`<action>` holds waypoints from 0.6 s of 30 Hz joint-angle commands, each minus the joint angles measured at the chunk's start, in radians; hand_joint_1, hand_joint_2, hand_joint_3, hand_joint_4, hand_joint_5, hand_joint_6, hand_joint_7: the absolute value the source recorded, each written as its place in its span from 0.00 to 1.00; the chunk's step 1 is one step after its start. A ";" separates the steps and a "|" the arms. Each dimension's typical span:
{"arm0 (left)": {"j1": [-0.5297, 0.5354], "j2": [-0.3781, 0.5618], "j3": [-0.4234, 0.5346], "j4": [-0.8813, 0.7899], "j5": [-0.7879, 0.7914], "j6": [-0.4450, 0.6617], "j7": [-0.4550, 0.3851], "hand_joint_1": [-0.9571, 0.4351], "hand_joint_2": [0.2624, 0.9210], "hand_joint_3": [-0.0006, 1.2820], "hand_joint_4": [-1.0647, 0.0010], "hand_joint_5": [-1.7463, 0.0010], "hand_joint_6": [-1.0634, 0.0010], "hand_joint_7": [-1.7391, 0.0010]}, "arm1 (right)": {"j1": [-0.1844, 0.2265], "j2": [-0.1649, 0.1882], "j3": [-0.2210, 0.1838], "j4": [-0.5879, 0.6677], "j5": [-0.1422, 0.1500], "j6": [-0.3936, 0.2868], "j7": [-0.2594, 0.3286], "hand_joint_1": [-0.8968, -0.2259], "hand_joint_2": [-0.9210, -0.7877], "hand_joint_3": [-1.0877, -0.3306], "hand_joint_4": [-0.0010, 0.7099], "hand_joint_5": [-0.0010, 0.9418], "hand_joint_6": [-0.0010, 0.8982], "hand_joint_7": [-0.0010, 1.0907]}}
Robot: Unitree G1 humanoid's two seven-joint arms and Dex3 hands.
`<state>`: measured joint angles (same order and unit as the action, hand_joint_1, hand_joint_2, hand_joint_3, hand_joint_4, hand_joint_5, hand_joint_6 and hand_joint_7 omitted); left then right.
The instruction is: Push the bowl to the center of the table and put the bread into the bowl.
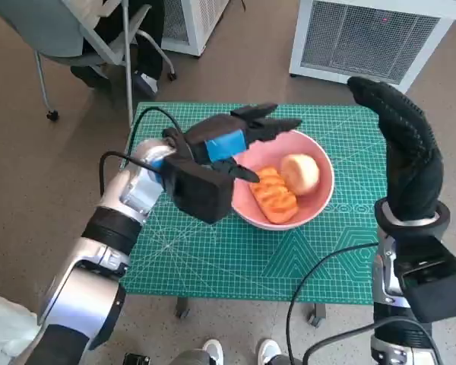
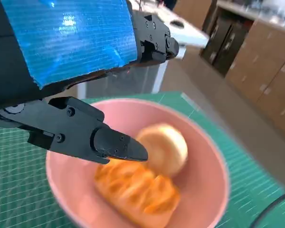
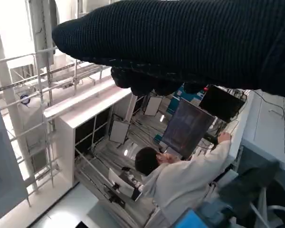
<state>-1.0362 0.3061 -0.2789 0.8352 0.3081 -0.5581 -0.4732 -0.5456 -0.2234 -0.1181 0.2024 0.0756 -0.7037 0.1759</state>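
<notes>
On the green cutting mat covering the counter, the pink bowl sat near the middle and held both the orange braided bread and a pale round bun, the two touching. The left robot hand hovered over the bowl's far left rim, fingers spread and holding nothing. The right robot hand stood raised beside the counter's edge, fingers extended, nothing in its grasp.

The bowl sat mid-table, two breads inside (side by side). My left hand hung over its left rim, my right hand raised well right.
</notes>
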 commanded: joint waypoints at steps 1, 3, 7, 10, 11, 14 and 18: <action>0.035 -0.008 0.085 -0.058 -0.113 -0.064 0.023 0.44 1.00 0.08 0.86 0.96 0.74 0.97 | -0.006 -0.004 -0.002 0.008 -0.001 0.006 0.000 0.50 0.00 0.48 0.42 0.00 0.02 0.63; 0.058 -0.026 0.122 -0.075 -0.168 -0.086 0.033 0.45 1.00 0.09 0.83 0.96 0.72 0.96 | -0.010 -0.005 -0.002 0.005 0.000 0.008 0.000 0.50 0.00 0.48 0.42 0.00 0.02 0.63; 0.113 -0.077 0.189 -0.139 -0.294 -0.088 0.041 0.46 1.00 0.14 0.77 0.95 0.86 0.74 | -0.023 -0.005 -0.002 0.008 0.001 0.011 0.000 0.50 0.00 0.47 0.43 0.00 0.02 0.63; 0.167 -0.125 0.235 -0.210 -0.408 -0.056 0.029 0.47 1.00 0.17 0.75 0.95 0.95 0.61 | -0.038 -0.004 -0.001 0.011 0.002 0.015 0.000 0.50 0.00 0.46 0.43 0.00 0.01 0.63; 0.182 -0.138 0.246 -0.231 -0.440 -0.047 0.026 0.47 1.00 0.19 0.75 0.95 0.97 0.58 | -0.043 -0.004 -0.001 0.014 0.003 0.016 0.000 0.51 0.00 0.46 0.43 0.00 0.01 0.63; 0.215 -0.162 0.271 -0.272 -0.504 -0.031 0.015 0.47 1.00 0.23 0.74 0.94 0.99 0.55 | -0.055 -0.004 -0.001 0.025 0.003 0.014 0.000 0.51 0.00 0.46 0.43 0.00 0.01 0.63; 0.263 -0.193 0.297 -0.329 -0.580 -0.012 0.000 0.46 1.00 0.26 0.75 0.94 1.00 0.53 | -0.071 -0.001 0.002 0.032 0.002 0.016 0.000 0.51 0.00 0.46 0.43 0.00 0.01 0.63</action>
<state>-0.8070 0.1348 -0.0068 0.5597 -0.2147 -0.5912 -0.4610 -0.6144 -0.2259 -0.1180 0.2159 0.0758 -0.6997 0.1760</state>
